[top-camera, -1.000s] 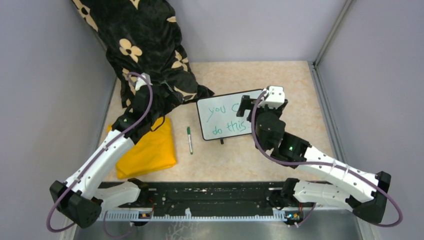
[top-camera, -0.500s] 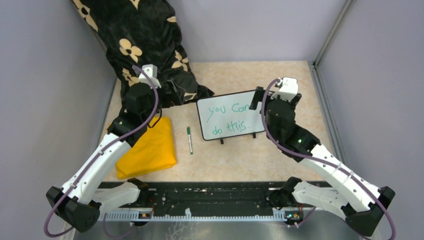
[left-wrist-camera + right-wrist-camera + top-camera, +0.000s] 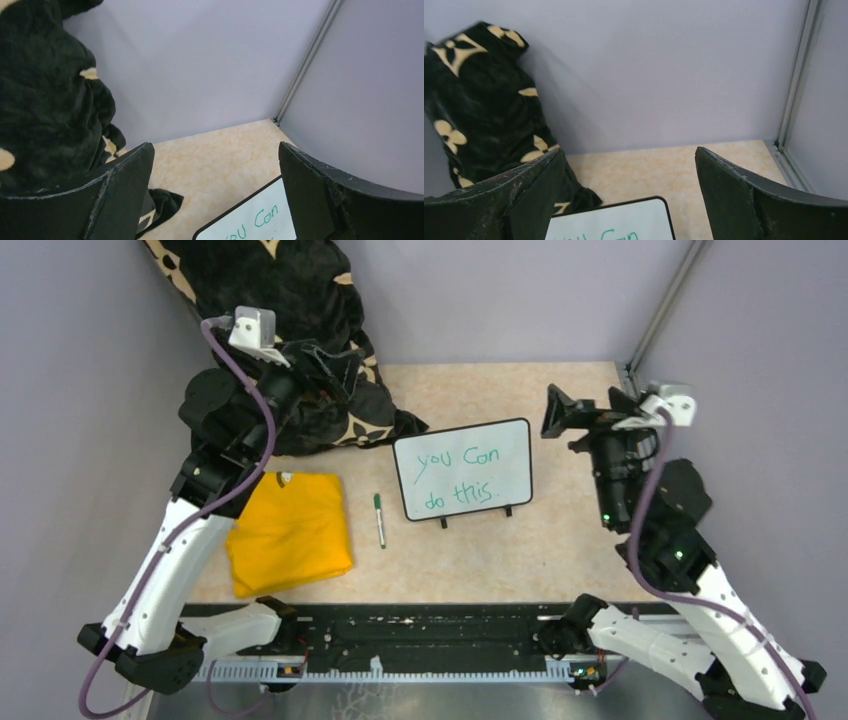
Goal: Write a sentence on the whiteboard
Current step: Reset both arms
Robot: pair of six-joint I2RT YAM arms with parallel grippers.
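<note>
Whiteboard (image 3: 463,470) stood on its two small feet on the table (image 3: 560,550), between the two grippers and touched by neither. It sat off to the right of the left gripper (image 3: 215,150) and to the left of the right gripper (image 3: 629,151), lower than both. The sentence (image 3: 458,475) ran across it in green marker in two lines, "you Can" above "do this". Each wrist camera caught only the board's upper edge low between its own fingers, with part of the top line showing.

Both grippers hung in the air with jaws spread wide and nothing between them.

A green marker (image 3: 379,519) lay on the table just beside the board, on the side toward the left gripper and nearer the arm bases than that gripper. A folded yellow cloth (image 3: 290,535) lay under the left arm. A black cloth with cream flowers (image 3: 290,300) was heaped right behind the left gripper, against the back wall.
</note>
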